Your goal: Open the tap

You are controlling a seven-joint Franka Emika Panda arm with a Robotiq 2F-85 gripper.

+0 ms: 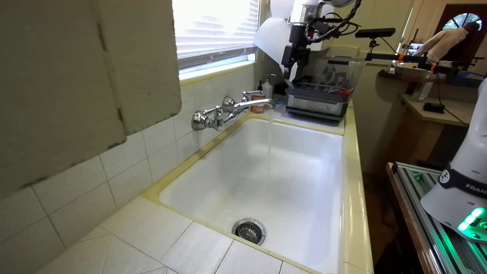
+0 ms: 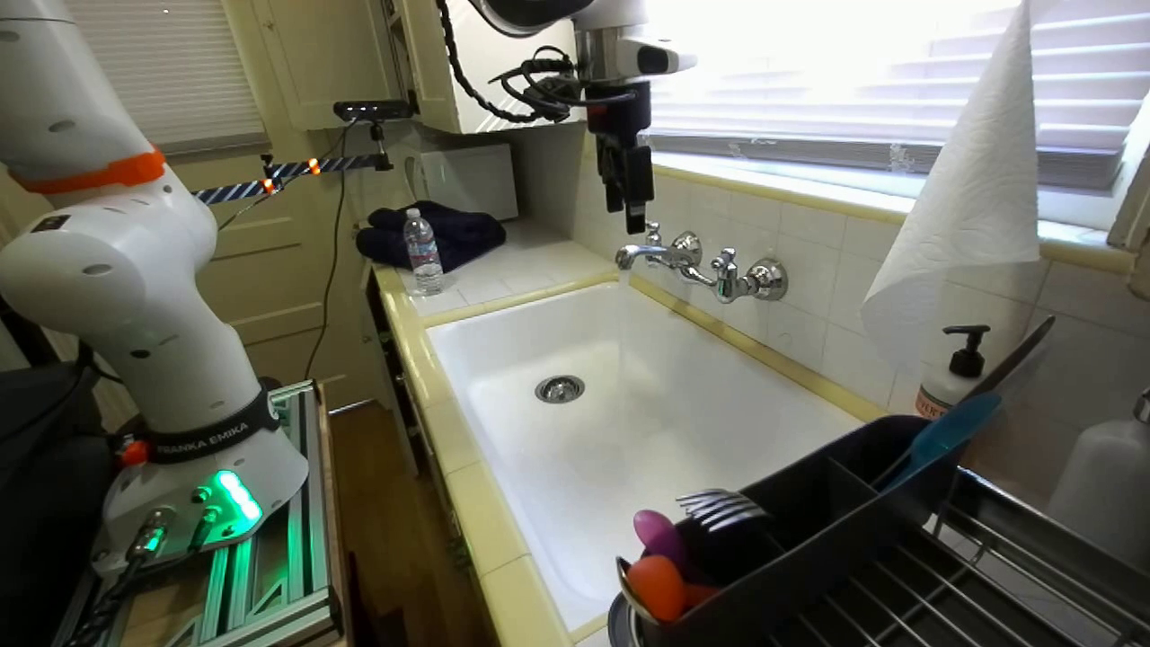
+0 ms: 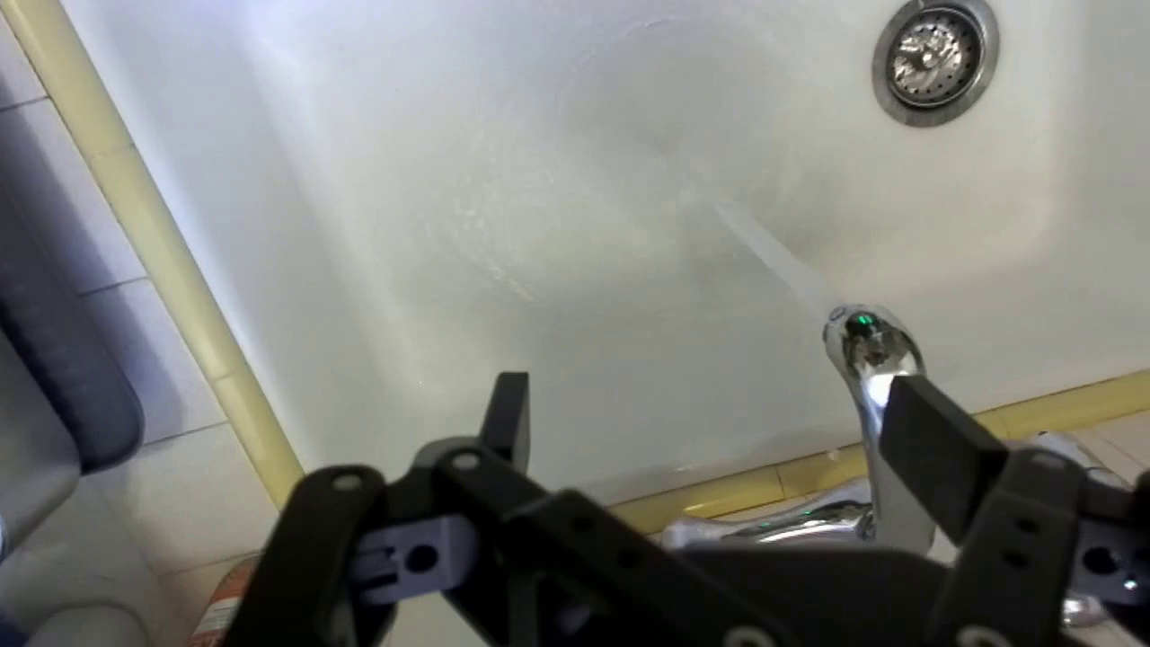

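The chrome tap point(image 1: 254, 103) is mounted on the tiled wall over the sink, with a handle on each side and a spout. It also shows in an exterior view point(image 2: 724, 279). Water point(image 1: 270, 133) runs from the spout into the sink; the stream also shows in the wrist view point(image 3: 777, 261). My gripper point(image 2: 626, 214) points down, above the tap and apart from it in that view. In the wrist view my gripper point(image 3: 710, 386) has its fingers wide apart with nothing held. One finger overlaps the spout point(image 3: 867, 346) there, and the gripper hides part of the tap.
The white sink point(image 1: 304, 160) has a steel drain point(image 3: 934, 58). A dish rack with a cutlery holder point(image 2: 809, 539) stands at one end, with soap bottles point(image 1: 268, 88) near the wall. A paper towel point(image 2: 961, 198) hangs by the window. A cabinet point(image 1: 57, 76) overhangs the counter.
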